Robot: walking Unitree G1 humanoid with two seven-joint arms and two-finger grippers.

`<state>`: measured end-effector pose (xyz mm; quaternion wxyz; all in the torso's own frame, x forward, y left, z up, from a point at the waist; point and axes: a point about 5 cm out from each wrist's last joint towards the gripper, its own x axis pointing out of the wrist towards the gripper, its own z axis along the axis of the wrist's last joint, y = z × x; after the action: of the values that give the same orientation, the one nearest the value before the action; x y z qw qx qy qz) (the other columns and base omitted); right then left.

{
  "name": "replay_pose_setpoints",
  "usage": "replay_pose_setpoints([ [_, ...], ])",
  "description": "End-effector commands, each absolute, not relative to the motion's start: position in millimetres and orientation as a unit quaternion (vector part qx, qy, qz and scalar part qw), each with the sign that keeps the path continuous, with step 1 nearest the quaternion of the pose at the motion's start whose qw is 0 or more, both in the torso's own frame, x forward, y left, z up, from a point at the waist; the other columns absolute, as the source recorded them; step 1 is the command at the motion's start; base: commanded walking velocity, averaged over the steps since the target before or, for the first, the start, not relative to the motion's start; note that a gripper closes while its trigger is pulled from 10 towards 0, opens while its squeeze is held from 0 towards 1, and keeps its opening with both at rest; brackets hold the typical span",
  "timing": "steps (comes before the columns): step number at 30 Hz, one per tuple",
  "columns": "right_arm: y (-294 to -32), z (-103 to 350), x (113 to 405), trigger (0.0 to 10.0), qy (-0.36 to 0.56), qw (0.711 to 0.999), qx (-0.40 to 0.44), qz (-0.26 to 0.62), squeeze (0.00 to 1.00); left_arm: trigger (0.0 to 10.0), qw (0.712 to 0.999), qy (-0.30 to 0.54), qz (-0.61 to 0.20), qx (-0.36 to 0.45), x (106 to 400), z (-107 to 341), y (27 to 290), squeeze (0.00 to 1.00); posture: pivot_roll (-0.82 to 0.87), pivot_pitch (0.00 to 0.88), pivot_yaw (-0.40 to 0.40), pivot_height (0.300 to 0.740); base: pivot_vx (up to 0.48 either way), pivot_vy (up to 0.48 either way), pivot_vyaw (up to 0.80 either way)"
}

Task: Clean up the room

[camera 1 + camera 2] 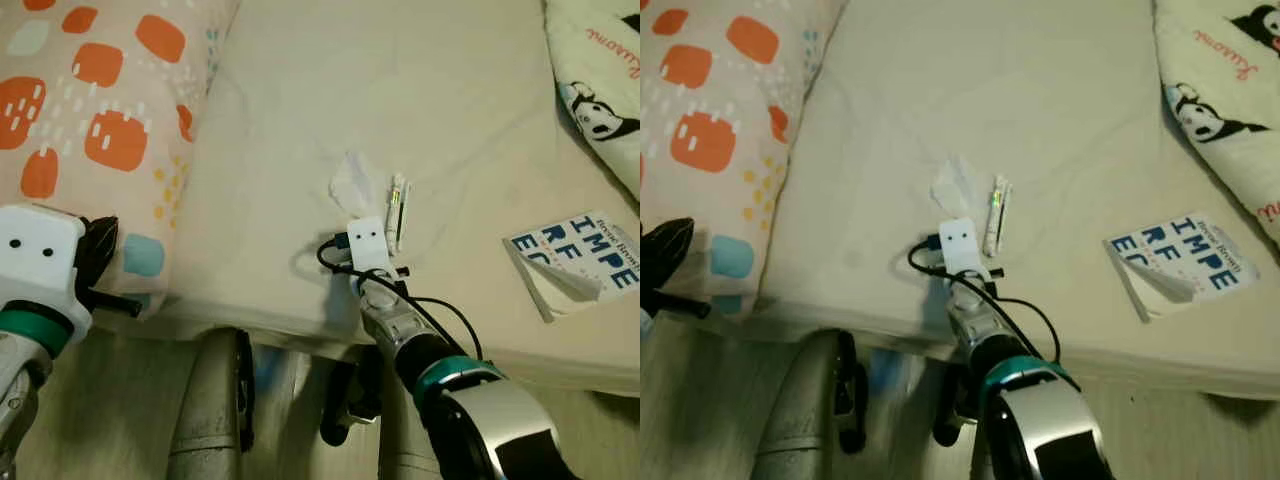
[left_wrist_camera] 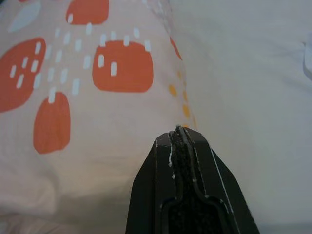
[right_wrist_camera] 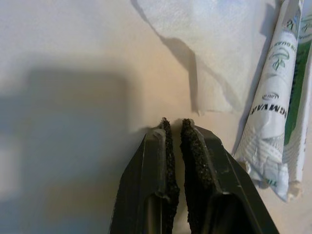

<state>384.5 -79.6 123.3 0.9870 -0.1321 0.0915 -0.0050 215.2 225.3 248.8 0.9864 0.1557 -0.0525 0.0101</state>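
Note:
A crumpled white tissue [image 1: 350, 184] lies on the cream bed sheet [image 1: 400, 90]. Beside it is a long white and green wrapper [image 1: 398, 212]. My right gripper [image 3: 174, 125] is slightly open with nothing in it. Its tips rest on the sheet just short of the tissue [image 3: 204, 53], and the wrapper [image 3: 275, 122] lies alongside. From the head camera, the white wrist camera box [image 1: 366, 243] covers its fingers. My left gripper [image 2: 178, 130] is shut and empty, hovering over the orange-patterned pillow [image 2: 97, 97] at the bed's left edge.
A book [image 1: 580, 262] with blue lettering lies on the bed at the right, its cover curled. A panda-print blanket [image 1: 600, 80] sits at the far right. The pillow [image 1: 100, 120] takes up the left side. The bed's front edge and the wood floor [image 1: 290, 410] are below.

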Motion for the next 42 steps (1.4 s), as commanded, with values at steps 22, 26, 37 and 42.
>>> replay_pose_setpoints([
  [22, -94, 151, 395, 10.0, 0.002, 0.992, -0.125, 0.009, 0.81, 10.0, 0.989, -0.043, -0.019, 0.141, 224, 245, 212, 0.00, 0.35, 0.497, -0.045, 0.616, 0.000, 0.000, 0.00],
  [26, -122, 142, 393, 10.0, 0.019, 0.996, -0.081, -0.035, 0.00, 10.0, 0.990, -0.047, -0.025, 0.134, 229, 244, 210, 0.00, 0.32, 0.481, -0.040, 0.616, 0.000, 0.000, 0.00],
  [37, -166, 122, 383, 10.0, 0.044, 0.991, -0.080, -0.093, 1.00, 10.0, 0.987, -0.051, -0.078, 0.129, 253, 246, 198, 0.00, 0.25, 0.471, 0.037, 0.616, 0.000, 0.000, 0.00],
  [42, -154, 105, 379, 10.0, 0.102, 0.993, -0.041, -0.048, 0.00, 10.0, 0.987, -0.050, -0.090, 0.126, 258, 245, 192, 0.00, 0.25, 0.480, 0.044, 0.616, 0.000, 0.000, 0.00],
])
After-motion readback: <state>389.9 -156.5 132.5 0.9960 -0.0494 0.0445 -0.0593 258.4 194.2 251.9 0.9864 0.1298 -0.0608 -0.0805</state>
